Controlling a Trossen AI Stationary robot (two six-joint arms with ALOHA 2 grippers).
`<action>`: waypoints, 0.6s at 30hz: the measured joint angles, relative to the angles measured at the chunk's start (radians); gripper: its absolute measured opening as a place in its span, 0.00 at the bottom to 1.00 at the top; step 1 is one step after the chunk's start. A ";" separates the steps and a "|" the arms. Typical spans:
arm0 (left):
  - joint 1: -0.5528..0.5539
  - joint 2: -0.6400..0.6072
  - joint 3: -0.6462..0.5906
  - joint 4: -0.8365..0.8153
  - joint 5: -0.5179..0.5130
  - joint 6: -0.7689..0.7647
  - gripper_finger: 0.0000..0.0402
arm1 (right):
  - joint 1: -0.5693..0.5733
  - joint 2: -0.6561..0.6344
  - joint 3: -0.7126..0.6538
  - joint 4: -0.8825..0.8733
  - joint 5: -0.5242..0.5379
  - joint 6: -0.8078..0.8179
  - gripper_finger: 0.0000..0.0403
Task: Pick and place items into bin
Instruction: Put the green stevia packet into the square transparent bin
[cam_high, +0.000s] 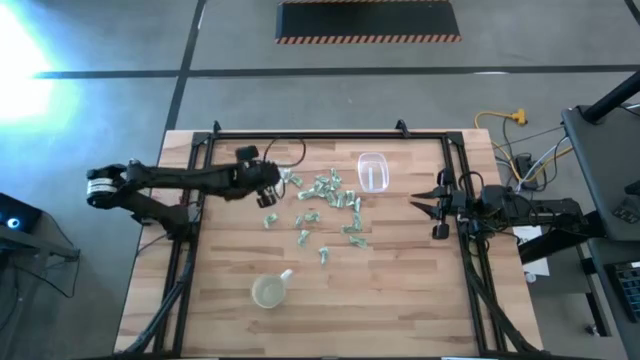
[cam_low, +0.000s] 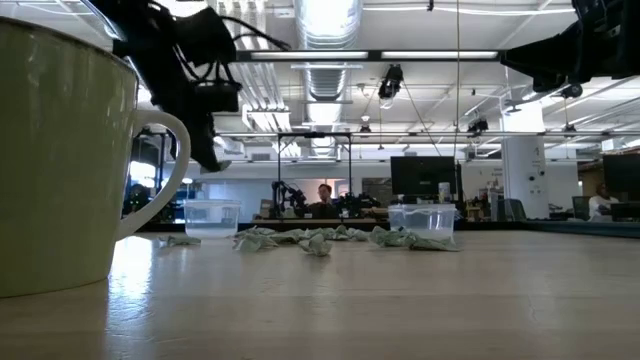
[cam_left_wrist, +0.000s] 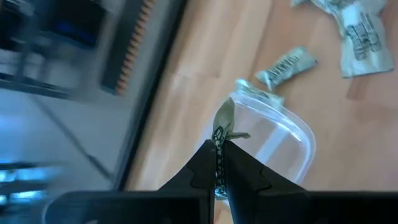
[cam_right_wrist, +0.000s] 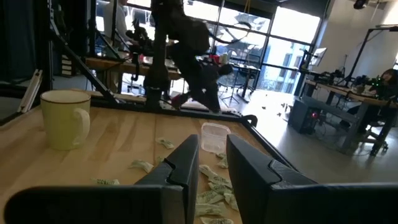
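Items (cam_high: 325, 205) scattered mid-table; left wrist view alone shows left pincer (cam_left_wrist: 220, 144) pinching one above clear bin (cam_left_wrist: 283, 146); right pincer (cam_high: 436, 205) parted.

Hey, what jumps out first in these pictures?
A scatter of small pale green items across the middle of the wooden table. The left gripper, shut on one item, hangs over a clear container. The right gripper waits open at the right edge.
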 joint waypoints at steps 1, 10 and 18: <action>0.025 0.007 0.000 0.005 0.041 0.009 0.02 | 0.000 0.000 0.000 -0.001 0.000 0.008 0.18; 0.122 0.054 0.002 0.030 0.126 0.024 0.02 | 0.000 0.002 -0.007 -0.057 0.000 0.068 0.18; 0.125 0.069 0.003 0.034 0.232 0.041 0.08 | 0.000 0.012 -0.026 -0.055 0.006 0.084 0.18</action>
